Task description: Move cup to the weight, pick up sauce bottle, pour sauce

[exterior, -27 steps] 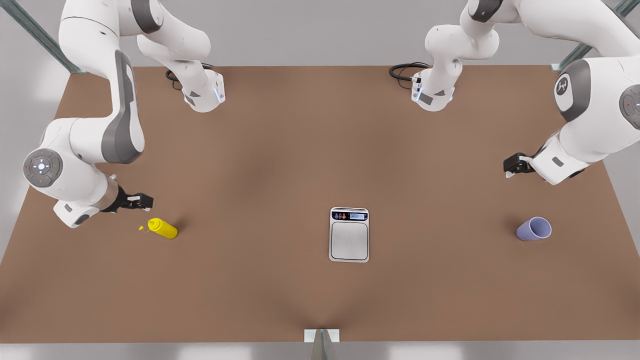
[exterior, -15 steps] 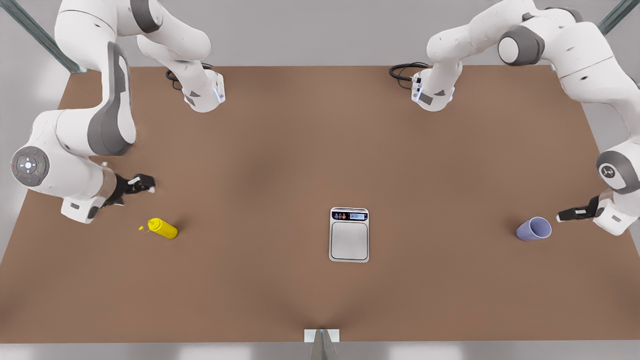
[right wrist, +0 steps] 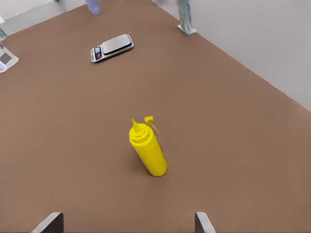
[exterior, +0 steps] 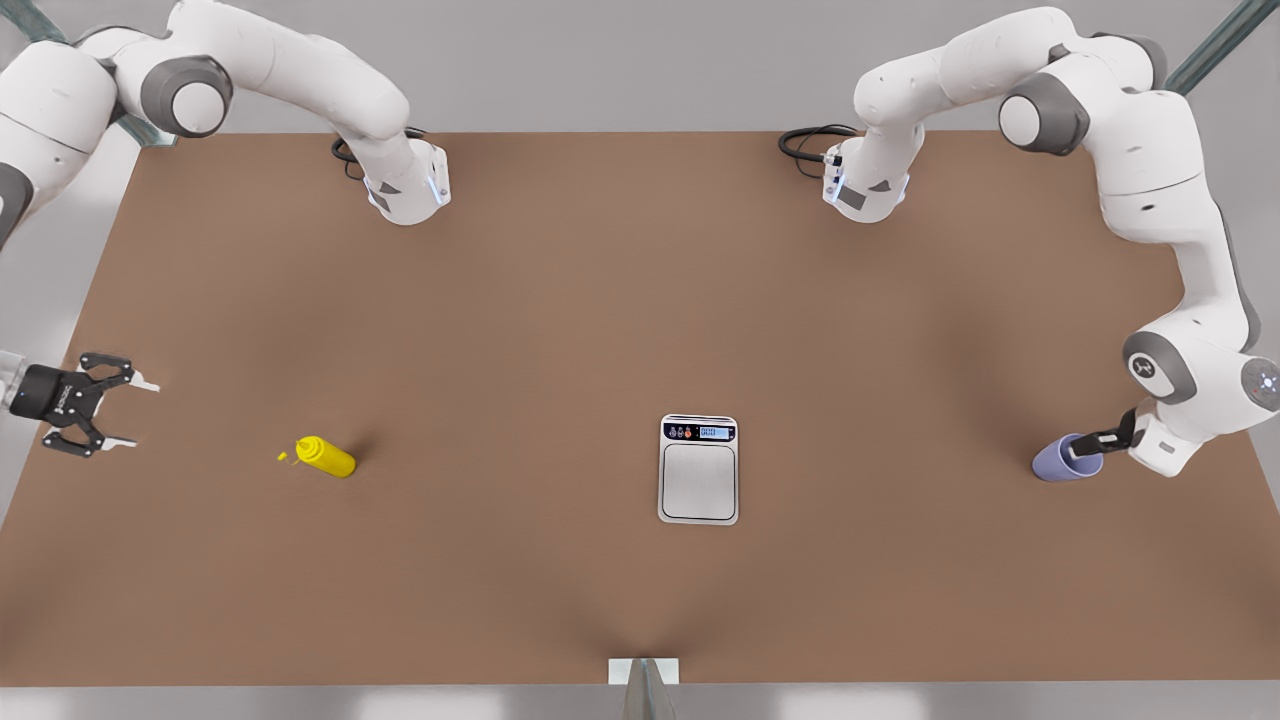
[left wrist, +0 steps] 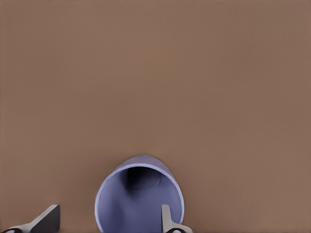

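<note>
At the front view's far left, the right gripper [exterior: 125, 412] hung with its fingers [right wrist: 48, 223] spread wide and nothing between them, well apart from the bottle [exterior: 325, 456]. The bottle stood upright on the brown table [exterior: 560, 300], nozzle up. The scale [exterior: 698, 469] sat flat near the table's middle, display strip on its far edge, plate bare. At the front view's right, the cup [exterior: 1064, 459] stood upright, mouth up. The left gripper [exterior: 1090, 442] was at that mouth, released: one finger [left wrist: 167, 221] sat inside the rim, the other outside it, not clamped on the wall.
</note>
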`<state>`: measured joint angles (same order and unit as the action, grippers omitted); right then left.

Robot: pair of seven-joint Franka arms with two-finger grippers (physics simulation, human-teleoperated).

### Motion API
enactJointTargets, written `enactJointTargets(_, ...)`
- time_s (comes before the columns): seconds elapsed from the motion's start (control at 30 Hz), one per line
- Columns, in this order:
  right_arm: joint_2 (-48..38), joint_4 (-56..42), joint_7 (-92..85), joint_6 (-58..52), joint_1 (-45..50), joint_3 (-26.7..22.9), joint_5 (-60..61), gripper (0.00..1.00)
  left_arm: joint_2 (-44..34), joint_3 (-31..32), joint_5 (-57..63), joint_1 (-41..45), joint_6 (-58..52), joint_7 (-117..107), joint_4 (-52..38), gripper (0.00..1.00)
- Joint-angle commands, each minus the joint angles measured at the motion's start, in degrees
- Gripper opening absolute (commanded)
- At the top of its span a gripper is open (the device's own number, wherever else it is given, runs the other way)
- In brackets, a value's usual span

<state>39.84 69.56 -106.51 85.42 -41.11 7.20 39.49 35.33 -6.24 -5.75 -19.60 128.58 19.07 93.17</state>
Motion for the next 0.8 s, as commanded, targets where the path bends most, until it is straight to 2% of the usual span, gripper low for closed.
enactJointTargets(0.0, 0.93, -0.66, -1.07, 0.01, -0.02, 0.00, 0.85, 1.00, 0.00, 0.00, -0.06, 0.00, 0.00, 0.00, 0.00, 1.00)
enactJointTargets(0.13, 10.25, -1.19, -11.53, -0.17, -3.10, 0.00, 8.40, 1.00, 1.76, 0.00, 0.12, -0.87, 1.58, 0.00, -0.18, 1.00)
enactJointTargets(0.2, 11.92, -0.83, -11.71, -0.08, -3.28, 0.00, 12.97, 1.00, 2.37, 0.00, 0.12, -0.96, 2.29, 0.00, -0.18, 1.00)
enactJointTargets(0.23, 13.77, -0.57, -11.44, -0.26, -2.66, 0.00, 15.09, 1.00, 2.37, 0.08, 0.12, -0.96, 2.29, 0.00, -0.18, 0.94)
enactJointTargets(0.3, 14.47, 0.92, -11.71, -0.17, -2.22, 0.00, 14.47, 1.00, 2.81, 0.08, 0.12, -0.96, 2.29, -0.18, -0.18, 0.53)
enactJointTargets(0.5, 18.25, 2.33, -24.71, -4.74, -2.22, 0.27, 14.30, 1.00, 3.78, 0.00, 0.12, -0.96, 2.29, -0.26, -0.18, 0.53)
enactJointTargets(0.53, 18.34, 2.42, -25.68, -4.83, -2.04, 0.27, 14.47, 1.00, 3.78, 0.08, 0.12, -0.96, 2.29, -0.35, -0.18, 0.46)
enactJointTargets(0.6, 19.40, 2.68, -27.61, -4.91, -1.96, 0.27, 14.03, 1.00, 3.78, 0.08, 0.12, -0.96, 2.29, -0.53, -0.18, 0.39)
enactJointTargets(0.77, 22.38, 2.95, -27.70, -4.30, 1.47, 0.27, 15.61, 1.00, 4.66, 0.08, 0.21, -0.96, 2.29, -0.62, -0.18, 0.33)
